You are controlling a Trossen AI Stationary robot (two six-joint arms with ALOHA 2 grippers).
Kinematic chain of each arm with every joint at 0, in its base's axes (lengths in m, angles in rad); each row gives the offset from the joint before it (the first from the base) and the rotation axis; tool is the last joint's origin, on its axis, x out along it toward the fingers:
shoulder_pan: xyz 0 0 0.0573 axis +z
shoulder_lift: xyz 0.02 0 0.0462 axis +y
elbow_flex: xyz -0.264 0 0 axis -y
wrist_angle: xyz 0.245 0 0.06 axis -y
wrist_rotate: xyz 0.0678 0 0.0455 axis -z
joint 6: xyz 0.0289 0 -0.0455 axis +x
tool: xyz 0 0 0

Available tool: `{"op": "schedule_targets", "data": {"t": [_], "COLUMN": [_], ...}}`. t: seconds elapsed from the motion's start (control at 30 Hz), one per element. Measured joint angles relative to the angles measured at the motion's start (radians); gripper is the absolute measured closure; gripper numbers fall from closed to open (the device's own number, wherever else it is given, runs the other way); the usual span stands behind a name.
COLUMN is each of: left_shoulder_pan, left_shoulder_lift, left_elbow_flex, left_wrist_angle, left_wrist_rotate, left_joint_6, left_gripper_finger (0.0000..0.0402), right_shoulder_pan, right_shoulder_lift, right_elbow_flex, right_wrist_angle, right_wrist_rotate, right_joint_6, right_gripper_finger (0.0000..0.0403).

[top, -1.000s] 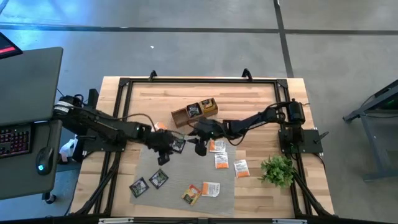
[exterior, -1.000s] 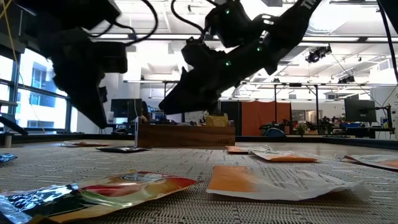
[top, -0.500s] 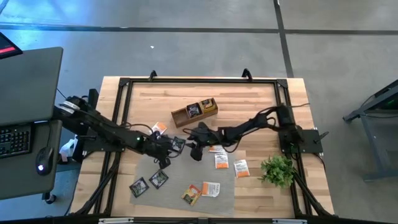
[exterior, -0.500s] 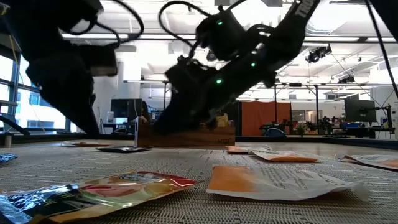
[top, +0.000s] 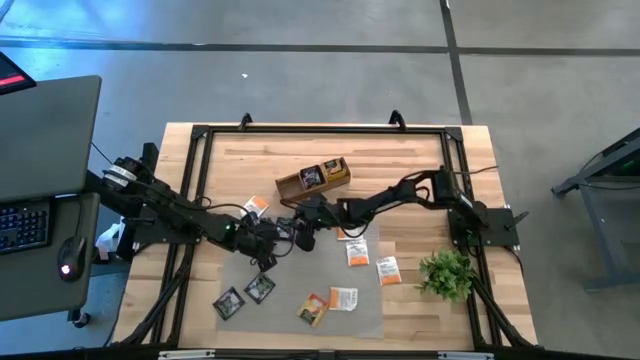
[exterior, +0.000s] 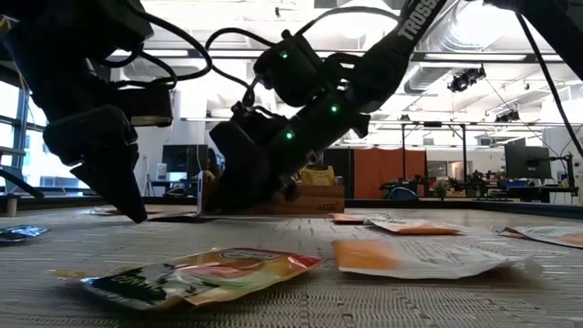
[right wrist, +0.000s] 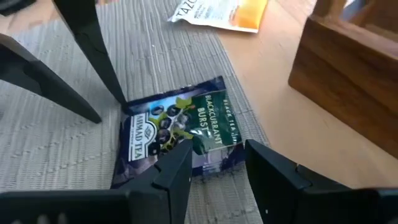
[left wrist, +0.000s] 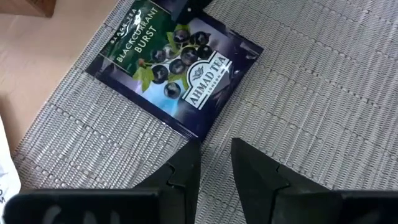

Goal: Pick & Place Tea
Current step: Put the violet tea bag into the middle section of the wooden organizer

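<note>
The black blackcurrant tea sachet (left wrist: pixel 177 65) (right wrist: pixel 177 127) lies flat on the grey woven mat (top: pixel 300 275), between my two grippers. My left gripper (left wrist: pixel 214 146) (top: pixel 268 242) is open by a narrow gap, its tips down at one corner of the sachet. My right gripper (right wrist: pixel 217 152) (top: pixel 300 237) is open, slanting down over the opposite edge, and that edge shows between its fingers. Other sachets lie flat on the mat: two black ones (top: pixel 245 296), orange-and-white ones (top: pixel 357 256) and a yellow one (top: pixel 313 308). My left gripper's one fingertip (left wrist: pixel 189 152) stands at the black sachet's corner (left wrist: pixel 196 134); I cannot tell whether it touches. My right gripper's fingers (right wrist: pixel 180 158) overlap the sachet's opposite edge (right wrist: pixel 208 165) from above; I cannot tell whether they touch it.
A wooden box (top: pixel 313 178) holding sachets stands on the table just beyond the mat's far edge, close behind both grippers. An orange-and-white sachet (top: pixel 257 206) lies on bare wood to the box's left. A small green plant (top: pixel 445 272) stands near the right edge.
My left gripper has moved down to the black sachet's corner. My right gripper has moved toward the table's left and down over the sachet's other edge. The sachets near the table's near edge have shifted slightly right.
</note>
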Motion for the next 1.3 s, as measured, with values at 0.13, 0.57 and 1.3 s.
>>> {"op": "schedule_targets", "data": {"t": [0.13,0.57,1.3], "left_shoulder_pan": [0.0,0.001,0.002], "left_shoulder_lift": [0.0,0.003,0.003], "left_elbow_flex": [0.0,-0.004,-0.004], "left_wrist_angle": [-0.002,0.02,0.034], "left_wrist_rotate": [-0.004,-0.043,-0.042], "left_joint_6": [0.001,-0.009,-0.011], "left_gripper_finger": [0.0312,0.0312,0.0312], "right_shoulder_pan": [-0.007,-0.006,-0.007], "right_shoulder_lift": [0.0,0.0,-0.227], "right_elbow_flex": [0.0,-0.002,-0.003], "right_wrist_angle": [-0.002,-0.008,-0.239], "right_wrist_rotate": [-0.026,-0.028,0.15], "right_joint_6": [0.008,-0.034,-0.301], "right_gripper_finger": [0.0259,0.0356,0.0401]}}
